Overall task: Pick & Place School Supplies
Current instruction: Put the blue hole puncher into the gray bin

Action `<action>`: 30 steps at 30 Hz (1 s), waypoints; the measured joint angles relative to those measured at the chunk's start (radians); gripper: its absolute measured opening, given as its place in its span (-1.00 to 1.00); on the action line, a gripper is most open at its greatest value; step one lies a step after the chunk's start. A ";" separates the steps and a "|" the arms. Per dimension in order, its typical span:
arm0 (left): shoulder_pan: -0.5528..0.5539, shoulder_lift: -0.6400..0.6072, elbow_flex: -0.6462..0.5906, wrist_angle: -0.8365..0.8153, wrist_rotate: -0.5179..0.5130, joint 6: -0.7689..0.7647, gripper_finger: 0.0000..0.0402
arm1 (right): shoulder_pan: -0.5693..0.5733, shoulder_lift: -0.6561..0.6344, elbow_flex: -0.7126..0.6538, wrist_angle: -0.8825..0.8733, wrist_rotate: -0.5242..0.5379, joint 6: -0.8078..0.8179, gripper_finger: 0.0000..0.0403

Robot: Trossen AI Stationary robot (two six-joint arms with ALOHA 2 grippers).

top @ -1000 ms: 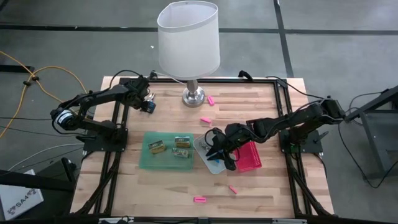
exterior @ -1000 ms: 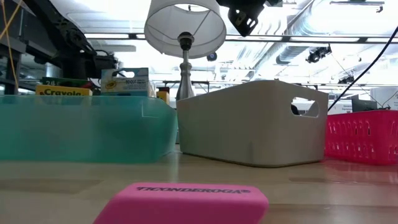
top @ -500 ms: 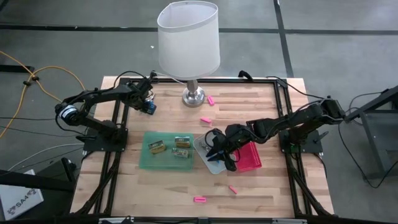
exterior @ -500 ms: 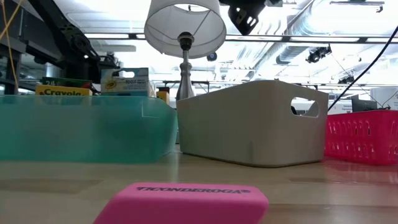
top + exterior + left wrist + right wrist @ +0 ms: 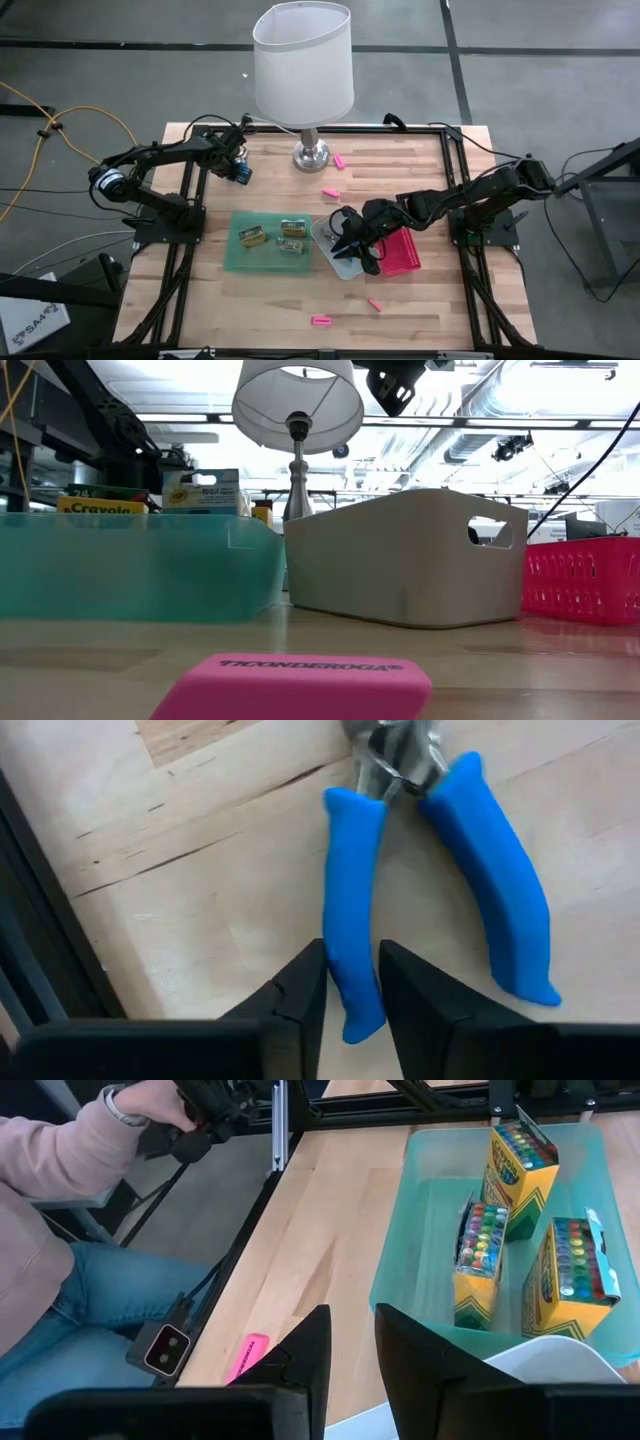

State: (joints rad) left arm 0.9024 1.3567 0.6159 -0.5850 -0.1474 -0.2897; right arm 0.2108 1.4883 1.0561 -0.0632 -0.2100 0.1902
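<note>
A pale wooden desk (image 5: 400, 300) with a black frame is standing on a grey floor, with a white-shaded lamp (image 5: 303, 62) at its far edge. In the low view a lit room with ceiling pipes is showing behind the trays, and the right wrist view is catching a seated person in a pink sleeve (image 5: 60, 1170) beside the desk.

Near the far left corner, the left claw (image 5: 350, 975) is hovering low over a pair of blue-handled pliers (image 5: 435, 880) lying flat on the wood. Its fingers are standing slightly apart, one blue handle lying between them, and whether they are touching it cannot be told. The pliers' long axis is running away from the claw, metal head at the far end, handles spreading back toward the fingers.

Toward the middle, a green tray (image 5: 268, 255) is holding three yellow crayon packs (image 5: 292, 229). Just right of it, the right claw (image 5: 345, 238) is hanging over the grey tray (image 5: 322, 232), fingers narrowly parted and holding nothing. A pink basket (image 5: 400, 255) is sitting beside that. Pink erasers (image 5: 320, 320) are lying scattered toward the near edge and near the lamp.
</note>
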 joint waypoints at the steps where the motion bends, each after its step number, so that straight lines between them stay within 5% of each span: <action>1: 0.000 0.000 0.000 0.000 0.000 0.000 -0.62 | 0.000 0.000 0.000 0.000 0.000 0.000 -0.64; 7: 0.000 0.000 0.000 0.002 0.000 0.000 -0.81 | 0.000 0.000 0.000 0.000 -0.001 0.000 -0.64; 16: 0.002 -0.030 -0.005 0.004 -0.026 0.005 -0.82 | 0.000 0.000 0.000 -0.001 -0.002 0.000 -0.64; 30: -0.055 -0.312 -0.003 -0.116 -0.011 0.002 -0.82 | 0.000 0.000 0.000 -0.001 0.000 0.000 -0.64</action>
State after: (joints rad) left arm 0.8470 1.0449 0.6132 -0.7010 -0.1589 -0.2878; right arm 0.2104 1.4883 1.0561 -0.0639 -0.2096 0.1898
